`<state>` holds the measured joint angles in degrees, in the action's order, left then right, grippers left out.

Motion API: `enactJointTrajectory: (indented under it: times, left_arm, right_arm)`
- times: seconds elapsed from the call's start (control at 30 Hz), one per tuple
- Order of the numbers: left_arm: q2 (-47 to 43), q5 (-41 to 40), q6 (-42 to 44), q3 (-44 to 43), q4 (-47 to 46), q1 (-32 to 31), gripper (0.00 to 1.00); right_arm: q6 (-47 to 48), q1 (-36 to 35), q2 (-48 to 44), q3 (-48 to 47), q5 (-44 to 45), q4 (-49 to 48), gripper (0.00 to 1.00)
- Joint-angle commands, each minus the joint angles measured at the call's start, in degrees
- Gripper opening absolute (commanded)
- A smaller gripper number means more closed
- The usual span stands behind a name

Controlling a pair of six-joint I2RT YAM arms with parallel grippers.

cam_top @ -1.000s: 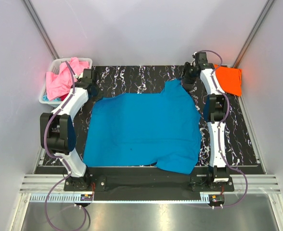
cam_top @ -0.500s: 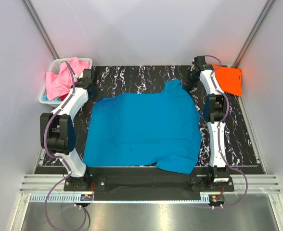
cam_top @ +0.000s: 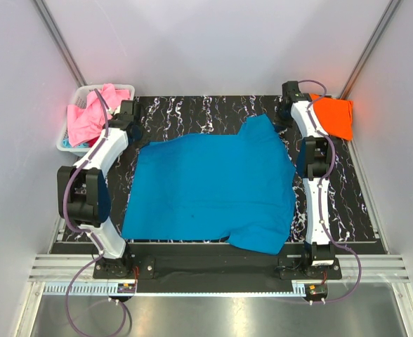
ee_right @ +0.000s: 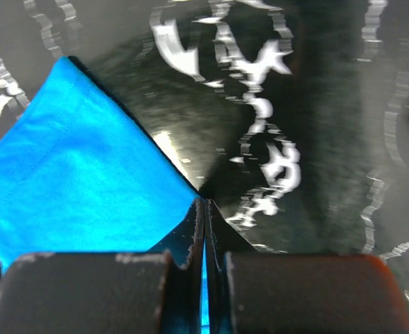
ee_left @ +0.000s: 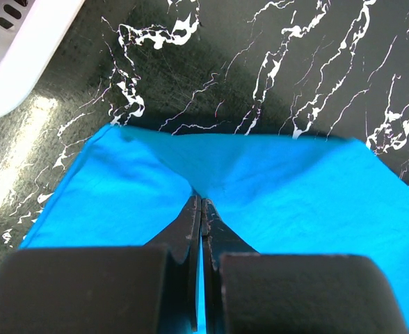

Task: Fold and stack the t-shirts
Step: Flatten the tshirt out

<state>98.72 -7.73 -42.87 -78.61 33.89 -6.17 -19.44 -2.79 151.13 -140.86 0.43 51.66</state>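
Observation:
A teal-blue t-shirt (cam_top: 210,186) lies spread flat across the black marbled mat (cam_top: 192,109). My left gripper (cam_top: 137,136) is at the shirt's far left corner, and in the left wrist view (ee_left: 202,202) its jaws are shut on a pinch of the teal cloth (ee_left: 281,195). My right gripper (cam_top: 281,119) is at the far right sleeve, and in the right wrist view (ee_right: 204,202) it is shut on the edge of the teal cloth (ee_right: 79,167). A folded orange t-shirt (cam_top: 335,116) lies at the far right. A pink t-shirt (cam_top: 90,116) sits crumpled in the basket.
The white lattice basket (cam_top: 122,89) stands at the far left corner, its wall showing in the left wrist view (ee_left: 17,62). Grey walls close in the mat on the left, the right and the back. A metal rail runs along the near edge.
The right gripper has shut on the shirt's far right sleeve and drawn it a little back and to the right. The left gripper keeps its grip and has not moved.

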Motion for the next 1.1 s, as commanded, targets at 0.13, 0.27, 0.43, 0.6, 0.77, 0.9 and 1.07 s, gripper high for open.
enactJointTrajectory:
  times: [0.13,0.27,0.43,0.6,0.77,0.9,1.07]
  left_arm:
    - [-2.7,-0.1,1.0,-0.8,-0.5,-0.1,0.00]
    - [-2.7,0.0,1.1,-0.9,-0.5,-0.1,0.00]
    - [-2.5,0.8,1.1,-1.4,-0.5,-0.1,0.00]
    - [-2.8,1.1,1.3,-1.6,-0.6,-0.1,0.00]
    - [-3.3,2.0,1.3,-1.8,-0.6,-0.1,0.00]
    - [-3.6,3.6,1.2,-2.2,-0.5,-0.1,0.00]
    - [-4.8,5.0,1.2,-2.2,-0.7,-0.2,0.00]
  right_arm:
    - [0.6,0.5,-0.3,-0.8,2.8,3.2,0.23]
    - [0.6,0.5,-0.7,-2.8,0.4,0.6,0.47]
    - [-0.3,0.6,0.0,-6.2,-2.9,-3.7,0.50]
    - [-1.5,1.0,3.7,-9.7,-11.6,-8.5,0.49]
    - [-4.2,1.9,8.0,-13.0,-18.4,-12.9,0.49]
    - [-6.5,2.5,10.7,-13.9,-21.6,-15.1,0.52]
    - [-7.6,2.4,11.7,-13.8,-22.0,-17.4,0.52]
